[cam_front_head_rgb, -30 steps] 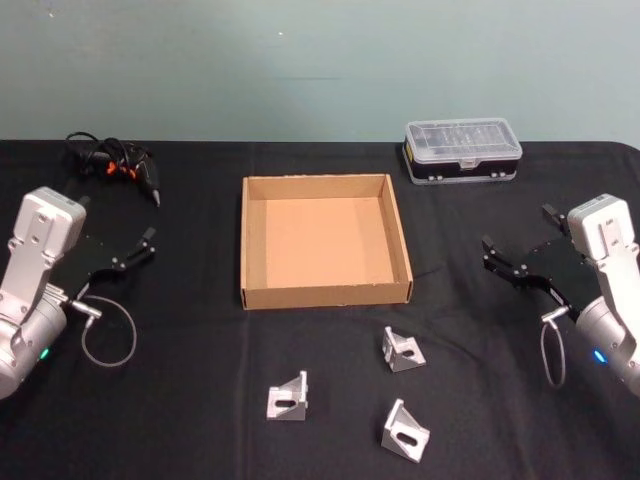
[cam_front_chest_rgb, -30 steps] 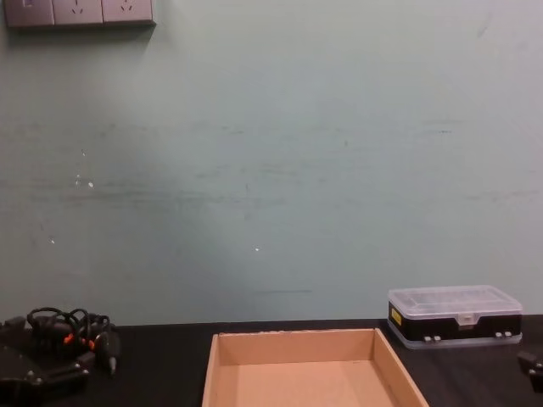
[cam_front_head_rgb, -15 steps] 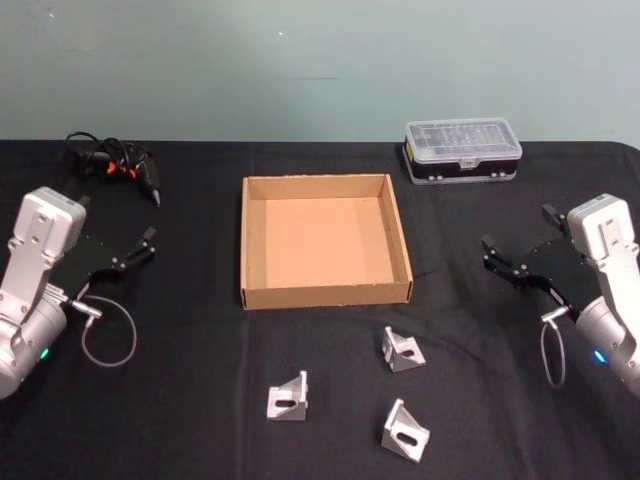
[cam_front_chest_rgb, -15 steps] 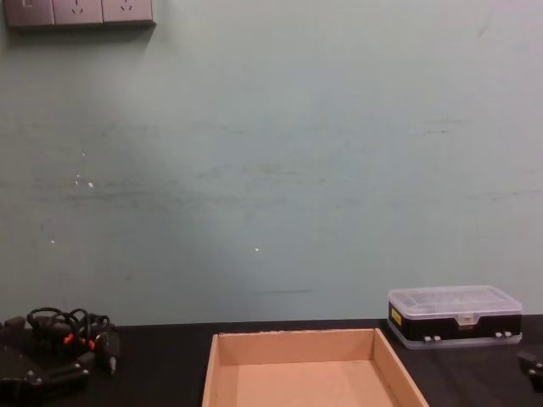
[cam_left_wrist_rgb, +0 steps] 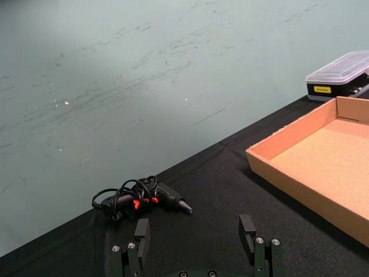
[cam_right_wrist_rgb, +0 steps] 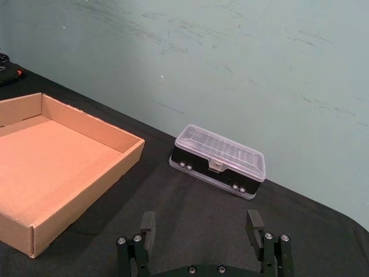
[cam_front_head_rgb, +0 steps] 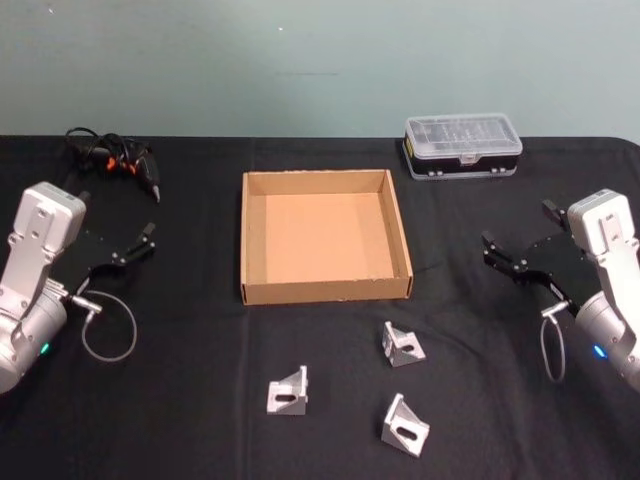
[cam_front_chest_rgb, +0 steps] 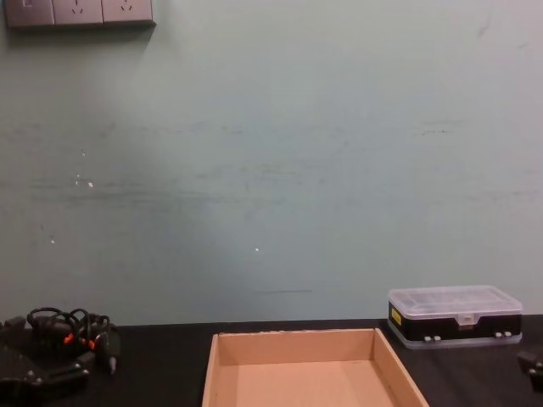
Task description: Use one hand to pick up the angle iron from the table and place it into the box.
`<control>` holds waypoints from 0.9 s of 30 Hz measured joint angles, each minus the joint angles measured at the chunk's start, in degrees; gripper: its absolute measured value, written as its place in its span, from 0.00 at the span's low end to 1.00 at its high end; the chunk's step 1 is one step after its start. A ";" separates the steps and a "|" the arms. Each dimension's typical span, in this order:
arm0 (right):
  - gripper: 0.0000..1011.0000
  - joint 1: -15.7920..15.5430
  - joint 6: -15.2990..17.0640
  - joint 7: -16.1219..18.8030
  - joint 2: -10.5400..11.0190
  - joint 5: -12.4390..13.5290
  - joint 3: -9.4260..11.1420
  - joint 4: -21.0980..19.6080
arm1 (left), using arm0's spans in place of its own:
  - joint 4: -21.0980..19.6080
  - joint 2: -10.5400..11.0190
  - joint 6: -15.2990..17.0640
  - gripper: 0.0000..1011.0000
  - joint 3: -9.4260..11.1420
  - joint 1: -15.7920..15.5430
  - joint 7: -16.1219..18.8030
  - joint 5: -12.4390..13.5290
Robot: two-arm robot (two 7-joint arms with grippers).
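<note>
Black table: left gripper and right gripper hover flanking the box, jaws apart.

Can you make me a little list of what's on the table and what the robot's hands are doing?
box: brown cardboard, empty, middle of the table
angle irons: three, on the table in front of the box
left gripper: open, holding nothing, left of the box
right gripper: open, holding nothing, right of the box
plastic case: lid shut, far right
glue gun with its cord: far left
</note>
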 joint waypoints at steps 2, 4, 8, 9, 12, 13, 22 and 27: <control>0.99 -0.07 0.03 0.07 -0.06 -0.08 0.22 -0.08 | 0.00 0.00 0.00 1.00 0.00 0.00 0.00 0.00; 0.99 -0.36 0.21 0.51 -0.03 -0.16 0.54 -0.74 | 0.00 0.00 0.00 1.00 0.00 0.00 0.00 0.00; 0.99 -1.33 0.49 1.40 0.55 -0.42 1.19 -2.76 | 0.00 0.00 0.00 1.00 0.00 0.00 0.00 0.00; 0.99 -1.94 0.66 1.78 0.97 -0.42 1.56 -4.01 | 0.00 0.00 0.00 1.00 0.00 0.00 0.00 0.00; 0.99 -3.33 1.26 2.49 2.11 -0.29 2.42 -6.89 | 0.00 0.00 0.00 1.00 0.00 0.00 0.00 0.00; 0.99 -3.70 1.44 2.69 2.43 -0.19 2.65 -7.64 | 0.00 0.00 0.00 1.00 0.00 0.00 0.00 0.00; 0.99 -8.41 4.40 7.54 7.19 3.45 6.25 -17.89 | 0.00 0.00 0.00 1.00 0.00 0.00 0.00 0.00; 0.99 -10.41 7.10 13.27 9.83 8.73 8.05 -22.32 | 0.00 0.00 0.00 1.00 0.00 0.00 0.00 0.00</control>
